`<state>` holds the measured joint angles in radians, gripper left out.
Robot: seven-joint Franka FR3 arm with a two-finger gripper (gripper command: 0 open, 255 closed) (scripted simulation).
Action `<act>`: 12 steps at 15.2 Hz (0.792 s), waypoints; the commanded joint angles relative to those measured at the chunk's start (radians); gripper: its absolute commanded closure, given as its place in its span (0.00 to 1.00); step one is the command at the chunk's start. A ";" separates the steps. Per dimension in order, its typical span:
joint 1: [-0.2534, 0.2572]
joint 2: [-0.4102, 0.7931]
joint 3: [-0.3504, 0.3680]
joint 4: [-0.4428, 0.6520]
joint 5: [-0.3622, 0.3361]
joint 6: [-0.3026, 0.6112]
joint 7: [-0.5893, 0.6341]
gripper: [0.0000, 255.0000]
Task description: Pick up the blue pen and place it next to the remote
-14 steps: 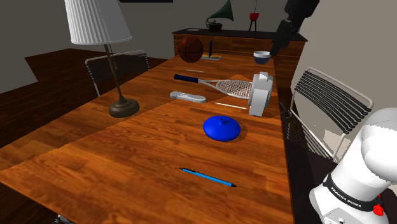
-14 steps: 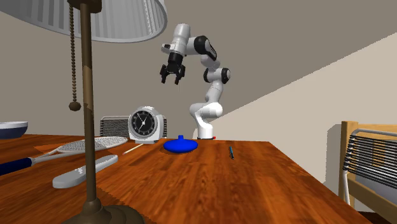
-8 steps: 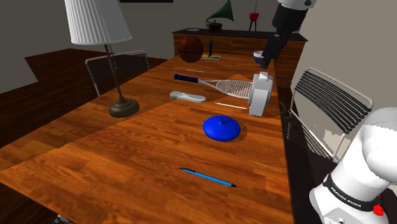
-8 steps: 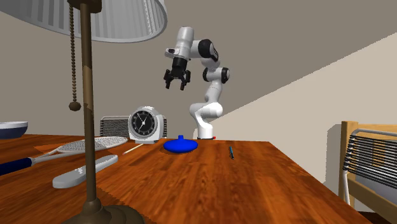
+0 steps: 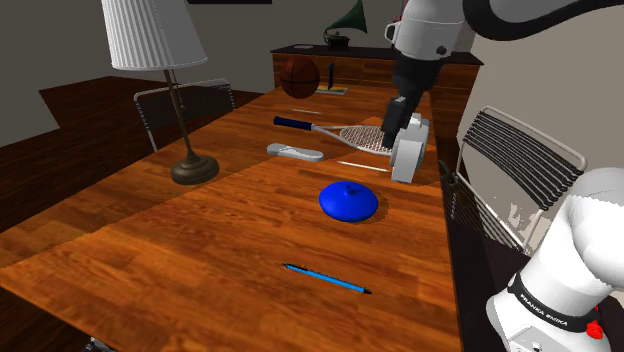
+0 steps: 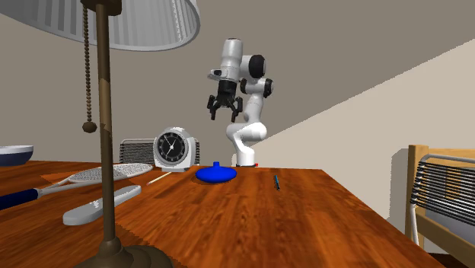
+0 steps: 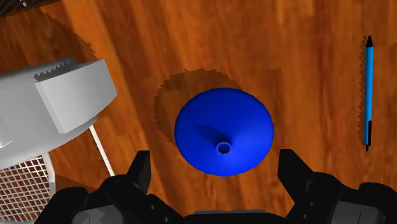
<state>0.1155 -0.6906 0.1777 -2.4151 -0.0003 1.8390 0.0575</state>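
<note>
Blue pen lies unobstructed on the bench, while I see my spread claw partly masking the clock.

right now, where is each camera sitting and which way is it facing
Shoulder view: beside the white stand, looking down over the wooden table; stand and arm show.
Second exterior view: low across the table, behind the lamp, facing the whole arm.
Wrist view: on the hand, looking down at the blue dome; open jaws show.
Shared: all three see the blue pen and dome.
</note>
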 commanded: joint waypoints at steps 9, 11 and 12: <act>0.096 0.176 0.151 -0.038 0.091 0.120 0.093 0.00; 0.112 0.221 0.181 -0.036 0.104 0.145 0.111 0.00; 0.121 0.245 0.196 -0.033 0.111 0.158 0.120 0.00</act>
<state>0.2252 -0.4673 0.3551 -2.4470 0.1012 1.9826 0.1647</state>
